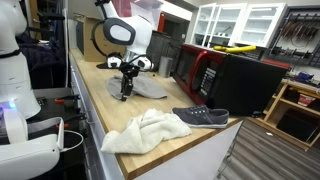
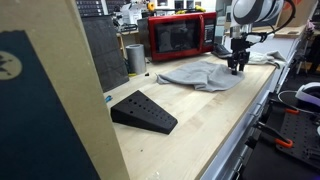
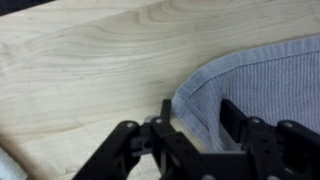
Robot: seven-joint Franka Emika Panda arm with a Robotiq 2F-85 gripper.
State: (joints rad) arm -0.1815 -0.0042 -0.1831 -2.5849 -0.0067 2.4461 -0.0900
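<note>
Arm (image 1: 120, 32) stretched fwd, wrist pointing straight down. Gripper (image 3: 198, 114) vertical & v. low, jaws apart w/ wide gap btw them.

I am seeing the gray cloth (image 3: 265, 80) showing a soft ribbed knit with a thicker hem, and the desk top (image 3: 90, 60) under it is showing pale, smooth wood grain with a faint sheen. The gripper (image 3: 198, 116) is looking like matt black plastic. By the desk's back edge the red microwave (image 2: 180, 35) is gleaming glossy and reflective.
</note>
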